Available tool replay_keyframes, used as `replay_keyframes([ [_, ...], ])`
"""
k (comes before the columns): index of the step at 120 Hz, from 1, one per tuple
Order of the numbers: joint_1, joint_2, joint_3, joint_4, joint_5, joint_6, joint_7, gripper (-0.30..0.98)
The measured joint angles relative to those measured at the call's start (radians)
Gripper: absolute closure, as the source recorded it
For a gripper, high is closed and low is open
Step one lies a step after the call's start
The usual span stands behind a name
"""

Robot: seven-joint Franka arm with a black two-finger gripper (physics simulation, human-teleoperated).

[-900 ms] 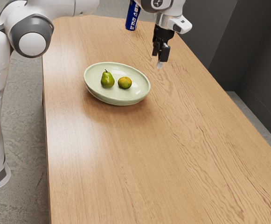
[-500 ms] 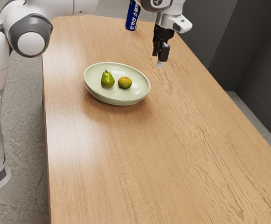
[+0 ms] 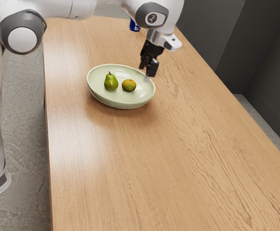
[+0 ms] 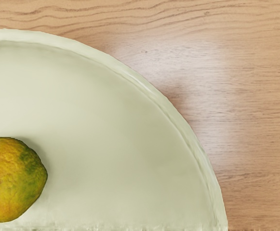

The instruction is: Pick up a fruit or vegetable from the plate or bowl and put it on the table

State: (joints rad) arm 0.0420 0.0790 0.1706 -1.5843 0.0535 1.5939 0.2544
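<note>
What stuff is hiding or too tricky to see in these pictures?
- Blue container, exterior view: its upper part is behind the arm, and its writing is too small to read.
- Mandarin, wrist view: one side is cut off by the picture's edge.
- Bowl, wrist view: partly cut off by the picture's edges.
- Pear, exterior view: its underside is turned down into the bowl.

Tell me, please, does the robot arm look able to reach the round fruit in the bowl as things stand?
Probably yes: the tool hangs close by and nothing visible covers the round fruit in the bowl; the pear beside it leaves a gap.
</note>
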Motion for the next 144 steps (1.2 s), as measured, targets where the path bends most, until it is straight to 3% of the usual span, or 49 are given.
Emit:
replay_keyframes([
  [37,-0.024,-0.008,0.076,-0.028,0.037,0.004,0.049,0.00],
  [56,-0.037,-0.141,0.168,-0.194,0.063,0.020,0.077,0.00],
  [68,0.006,-0.174,0.181,-0.257,0.076,0.038,0.091,0.00],
  [86,-0.008,-0.180,0.184,-0.287,0.080,0.108,0.104,0.00],
  [121,-0.004,-0.151,0.200,-0.337,-0.016,0.328,0.108,0.00],
  [144,-0.023,-0.089,0.196,-0.332,-0.064,0.397,0.110,0.00],
])
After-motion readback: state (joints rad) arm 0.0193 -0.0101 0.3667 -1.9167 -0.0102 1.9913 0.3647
